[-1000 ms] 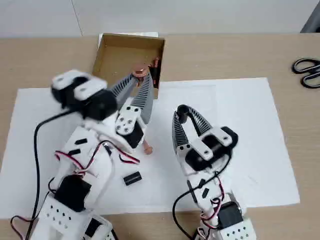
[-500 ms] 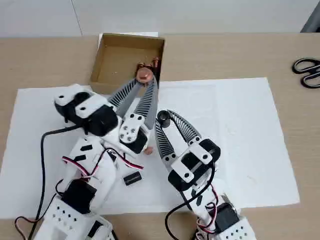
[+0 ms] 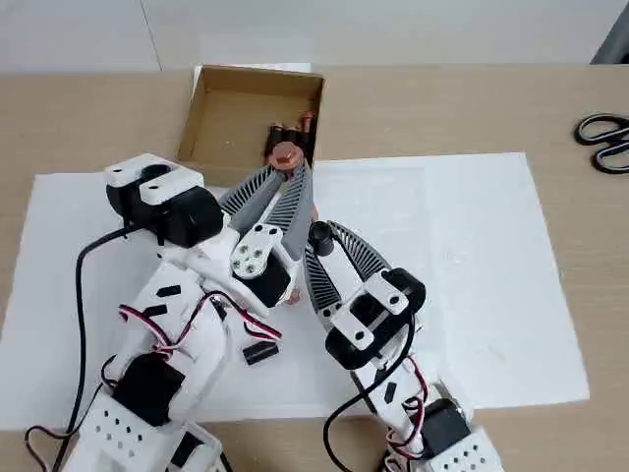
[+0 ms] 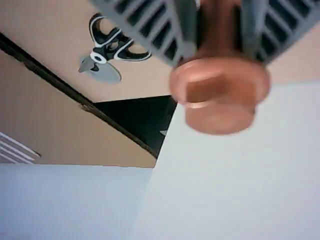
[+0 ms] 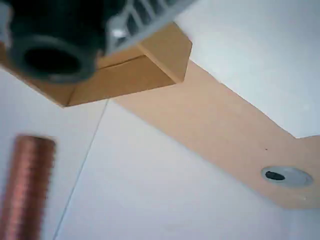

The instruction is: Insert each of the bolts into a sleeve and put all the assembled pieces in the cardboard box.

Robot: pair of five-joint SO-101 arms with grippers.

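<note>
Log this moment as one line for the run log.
left jaws shut on bolt; right jaws shut on sleeve; spare sleeve on paper; assembled pieces in cardboard box

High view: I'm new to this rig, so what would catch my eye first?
The left end effector pinches a copper bolt at the near corner of the cardboard box. Close beside it, the right end effector holds a black sleeve over the white paper.
</note>
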